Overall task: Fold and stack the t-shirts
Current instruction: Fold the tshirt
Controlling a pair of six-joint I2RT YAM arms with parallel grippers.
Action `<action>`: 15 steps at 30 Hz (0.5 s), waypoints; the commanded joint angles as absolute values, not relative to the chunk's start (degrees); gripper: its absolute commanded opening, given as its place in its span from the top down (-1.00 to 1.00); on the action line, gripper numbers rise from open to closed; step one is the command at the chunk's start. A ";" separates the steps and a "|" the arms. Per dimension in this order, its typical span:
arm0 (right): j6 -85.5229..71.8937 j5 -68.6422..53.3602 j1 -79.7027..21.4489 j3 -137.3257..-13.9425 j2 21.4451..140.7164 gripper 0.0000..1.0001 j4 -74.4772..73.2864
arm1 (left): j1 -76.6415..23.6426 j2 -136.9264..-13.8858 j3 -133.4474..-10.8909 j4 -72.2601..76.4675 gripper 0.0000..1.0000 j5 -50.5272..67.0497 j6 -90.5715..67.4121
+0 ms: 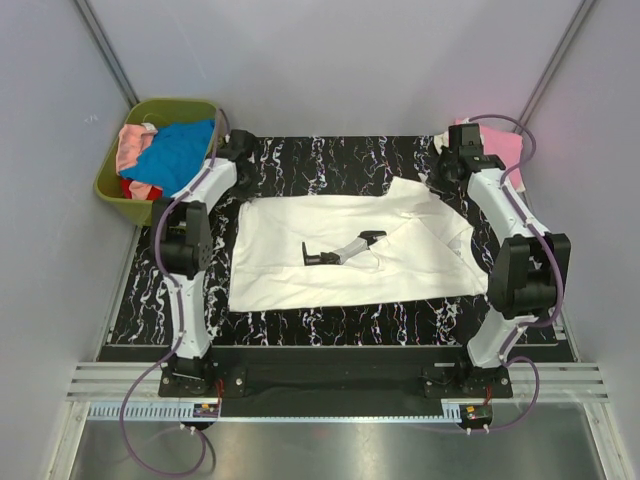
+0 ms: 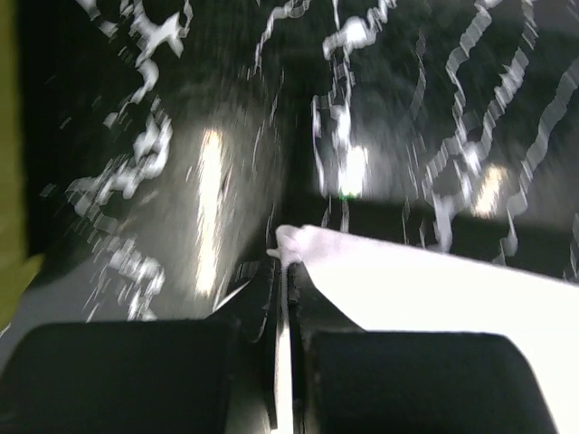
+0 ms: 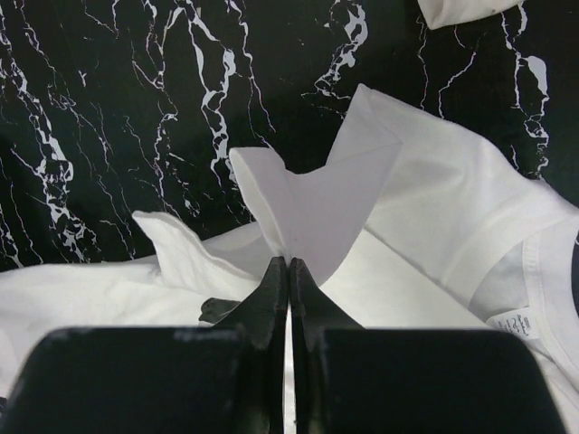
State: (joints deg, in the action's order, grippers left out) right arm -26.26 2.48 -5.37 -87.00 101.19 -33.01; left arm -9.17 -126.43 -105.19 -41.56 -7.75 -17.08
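The white t-shirt point(image 1: 290, 275) lies spread flat across the middle of the black marbled table point(image 1: 330, 325), its robot-arm print point(image 1: 340, 248) facing up. The left gripper point(image 2: 288, 271) is pinched closed on the shirt's far left corner, and the right gripper point(image 3: 288, 264) is pinched closed on a raised fold of its cloth at the far right, so 2 grippers hold 1 shirt. A blue t-shirt point(image 1: 180, 155) sits heaped in the olive-green basket point(image 1: 108, 185) at the far left, and a pink t-shirt point(image 1: 503, 148) lies at the far right corner.
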 commanded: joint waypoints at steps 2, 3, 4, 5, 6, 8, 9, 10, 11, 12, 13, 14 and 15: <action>-28.12 2.55 -5.45 -85.45 97.04 1.00 -34.45 | -9.75 -112.87 -97.84 -35.79 1.00 -8.79 -11.78; -28.47 2.64 -5.45 -84.30 95.73 1.00 -34.37 | -9.84 -110.33 -94.78 -35.25 1.00 -8.79 -11.52; -29.00 2.72 -5.45 -83.16 95.10 1.00 -34.28 | -9.84 -109.17 -93.53 -34.90 1.00 -9.31 -11.17; -29.18 2.99 -5.36 -80.97 94.40 1.00 -34.28 | -9.93 -108.20 -92.30 -34.46 1.00 -10.10 -10.29; -29.53 3.42 -5.36 -79.99 93.09 1.00 -34.45 | -9.93 -106.45 -90.20 -34.19 1.00 -10.46 -9.67; -30.23 4.65 -5.01 -77.27 91.94 1.00 -34.80 | -10.02 -104.77 -87.64 -32.97 1.00 -11.07 -7.57; -30.58 5.18 -4.84 -76.65 90.89 1.00 -35.33 | -10.02 -103.29 -85.10 -32.44 1.00 -11.25 -6.86; -31.28 5.53 -4.57 -75.25 90.36 1.00 -35.42 | -10.19 -102.40 -83.95 -31.82 1.00 -11.69 -6.25; -31.64 5.89 -3.96 -74.63 89.74 1.00 -35.51 | -10.28 -101.70 -82.89 -30.86 1.00 -11.95 -5.11; -32.08 6.06 -3.69 -74.01 88.87 1.00 -35.77 | -10.28 -100.47 -81.31 -30.41 1.00 -12.21 -4.75; -32.69 6.24 -3.34 -73.13 88.42 1.00 -35.95 | -10.37 -99.94 -80.60 -30.24 1.00 -12.30 -4.49; -33.13 6.50 -3.08 -72.69 88.07 1.00 -36.21 | -10.46 -99.32 -79.90 -29.71 1.00 -12.22 -4.05; -33.40 6.59 -2.55 -72.34 87.46 1.00 -36.47 | -10.55 -98.19 -78.59 -29.36 1.00 -12.13 -3.87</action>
State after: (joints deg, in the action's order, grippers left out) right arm -31.14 3.92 -3.90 -73.06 91.13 -35.88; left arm -10.26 -102.30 -80.84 -33.45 -9.72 -7.22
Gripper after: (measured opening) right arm 0.012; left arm 0.024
